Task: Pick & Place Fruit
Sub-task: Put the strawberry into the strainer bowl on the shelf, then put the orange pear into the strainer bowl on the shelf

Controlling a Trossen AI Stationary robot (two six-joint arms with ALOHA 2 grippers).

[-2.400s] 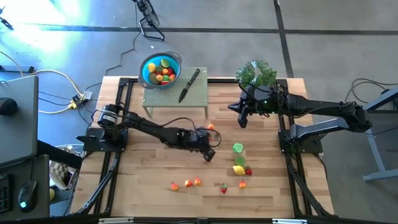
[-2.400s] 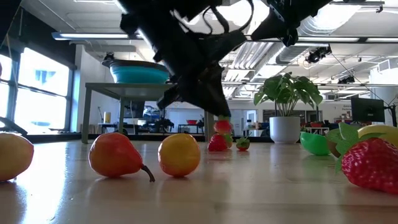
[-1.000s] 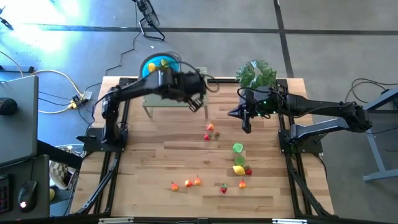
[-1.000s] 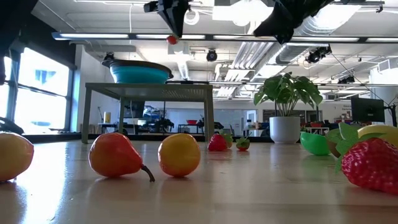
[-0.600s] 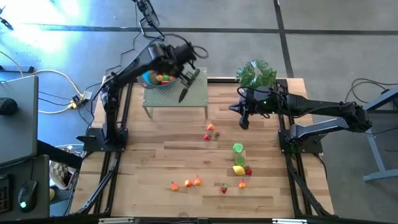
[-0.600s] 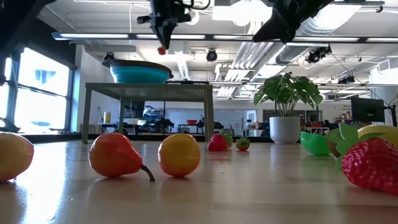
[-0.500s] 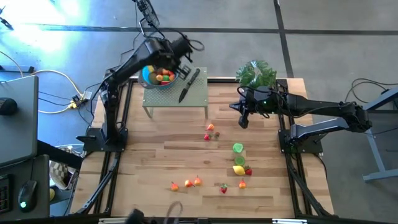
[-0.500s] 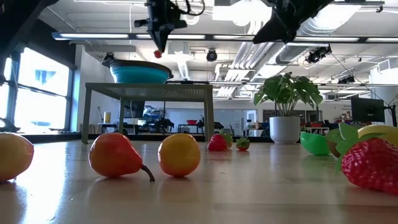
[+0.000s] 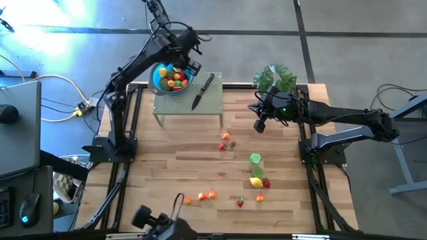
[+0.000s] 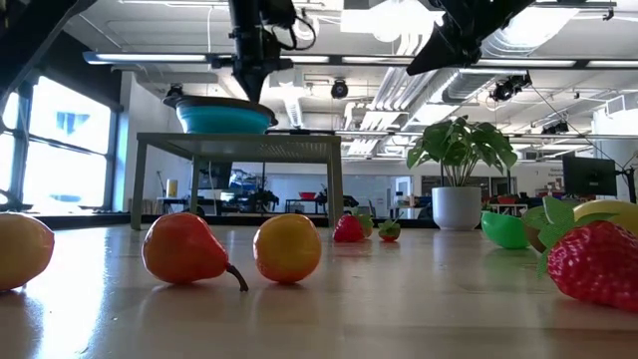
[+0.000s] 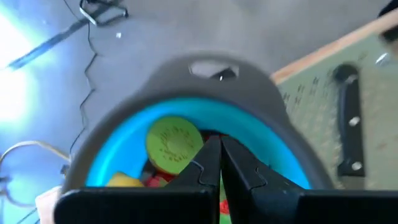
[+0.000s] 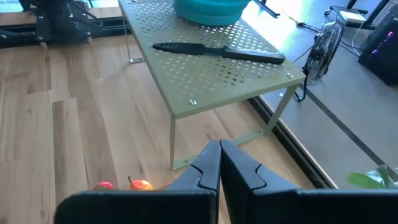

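The left gripper hangs over the blue bowl, fingers pressed together with nothing visible between them; fruit lies in the bowl just under the tips. The right gripper, closed and empty, hovers by the plant. More fruit is scattered on the table.

Small toy fruit scattered on the table; more piled inside the bowl.
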